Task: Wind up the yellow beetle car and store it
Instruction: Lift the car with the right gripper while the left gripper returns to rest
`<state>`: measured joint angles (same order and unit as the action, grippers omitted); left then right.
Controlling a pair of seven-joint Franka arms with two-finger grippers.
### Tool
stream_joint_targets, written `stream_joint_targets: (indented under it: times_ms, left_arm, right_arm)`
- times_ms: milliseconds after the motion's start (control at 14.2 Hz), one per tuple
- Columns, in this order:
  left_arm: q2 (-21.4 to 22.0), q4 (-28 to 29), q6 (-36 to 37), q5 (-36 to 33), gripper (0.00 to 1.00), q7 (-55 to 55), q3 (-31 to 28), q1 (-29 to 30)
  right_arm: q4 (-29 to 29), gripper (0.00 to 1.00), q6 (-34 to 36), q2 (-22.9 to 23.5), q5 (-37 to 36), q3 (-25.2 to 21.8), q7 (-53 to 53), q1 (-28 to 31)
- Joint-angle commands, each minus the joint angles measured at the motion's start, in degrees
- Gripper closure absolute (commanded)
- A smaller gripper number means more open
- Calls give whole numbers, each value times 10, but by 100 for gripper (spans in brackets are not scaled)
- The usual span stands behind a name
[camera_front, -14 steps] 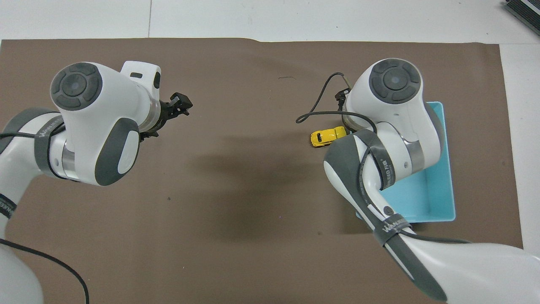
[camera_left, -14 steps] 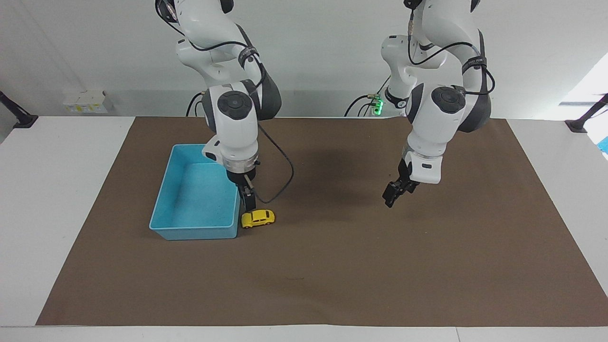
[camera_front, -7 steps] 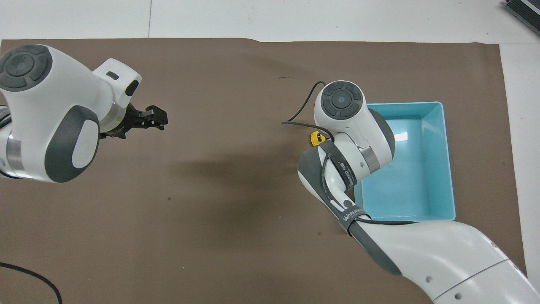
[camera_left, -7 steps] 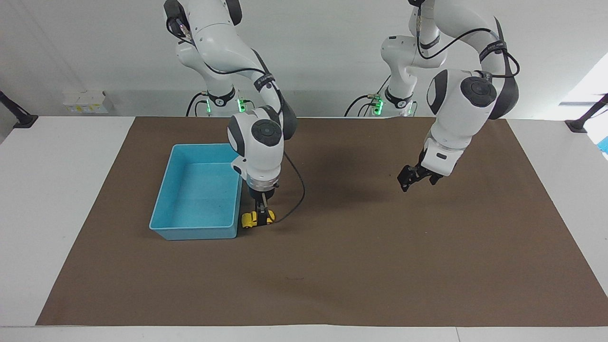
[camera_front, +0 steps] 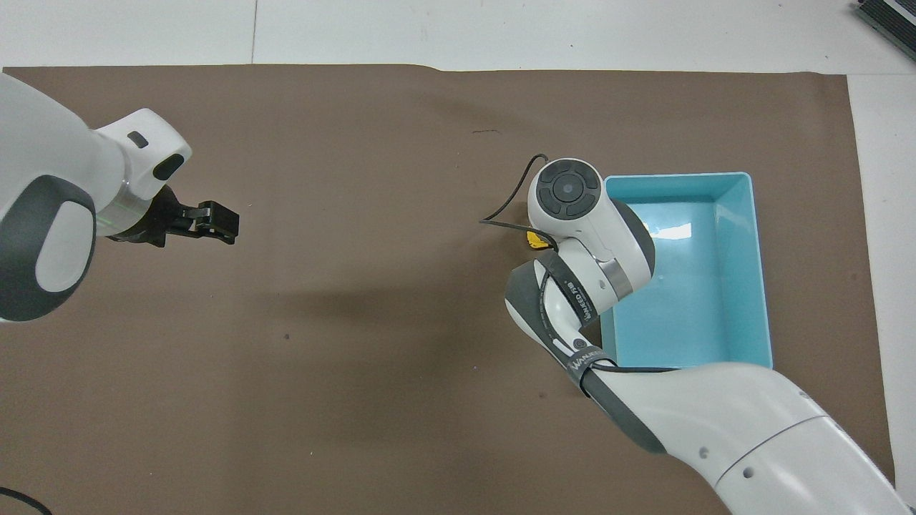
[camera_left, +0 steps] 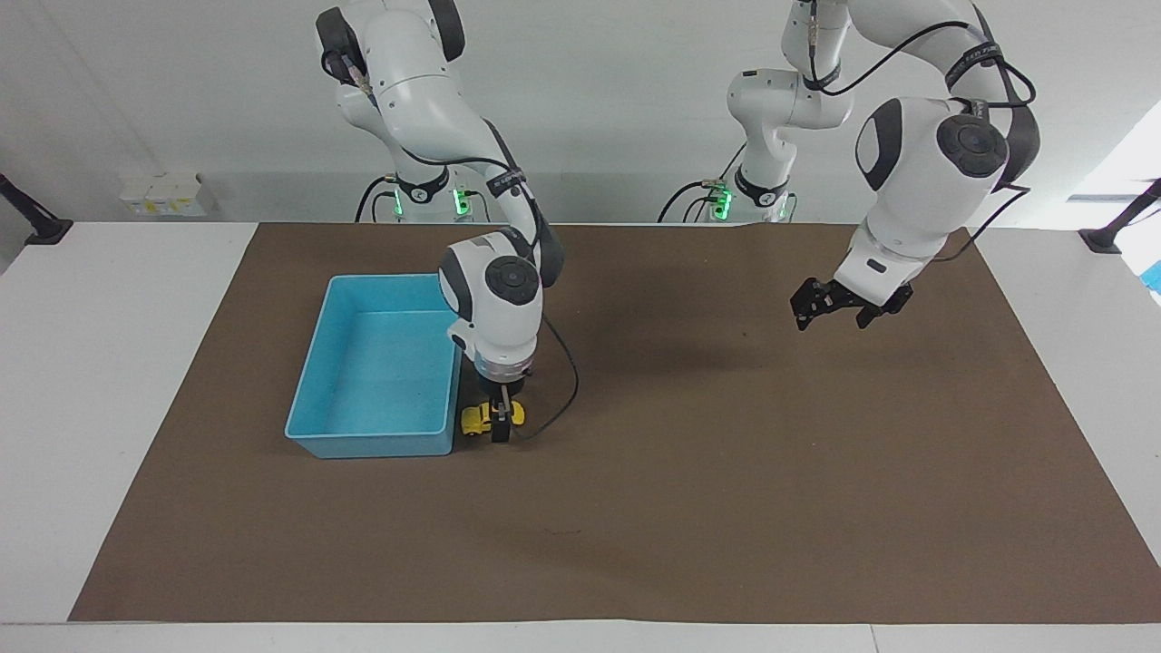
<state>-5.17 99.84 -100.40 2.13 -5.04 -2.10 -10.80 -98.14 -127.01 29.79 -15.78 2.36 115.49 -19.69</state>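
Observation:
The yellow beetle car stands on the brown mat right beside the blue bin, at the bin's corner farthest from the robots. My right gripper is down on the car's middle and covers part of it. In the overhead view only a sliver of the car shows past the right arm's wrist. My left gripper is open and empty, held above the mat toward the left arm's end of the table; it also shows in the overhead view.
The blue bin is empty. A black cable loops from the right arm down to its gripper. The brown mat covers most of the white table.
My right gripper has swung from the car's bin end to over its middle and sunk onto it. The car has stayed put. My left arm has pulled back and up toward its own end.

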Motion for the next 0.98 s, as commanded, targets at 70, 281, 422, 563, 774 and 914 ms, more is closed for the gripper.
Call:
stream_joint_targets:
  times_ms: [70,281,422,563,774,914]
  left_arm:
    - [35,18,34,3,0,71,6,48]
    - [51,18,40,3,0,93,5,68]
    - [60,11,40,3,0,92,6,75]
    - [74,6,40,3,0,89,7,75]
    - [99,2,42,-1,0,89,8,70]
    - [105,-26,90,-5,0,88,9,68]
  right_arm:
    - [-3,100,4,-8,-23,4,5,1]
    - [20,100,43,-11,-39,6,5,-17]
    - [42,100,68,-14,-39,6,4,-36]
    - [47,100,72,-23,-41,6,0,-47]
    - [47,100,75,-44,-40,6,-54,-56]
    - [44,100,74,-72,-31,6,-122,-51]
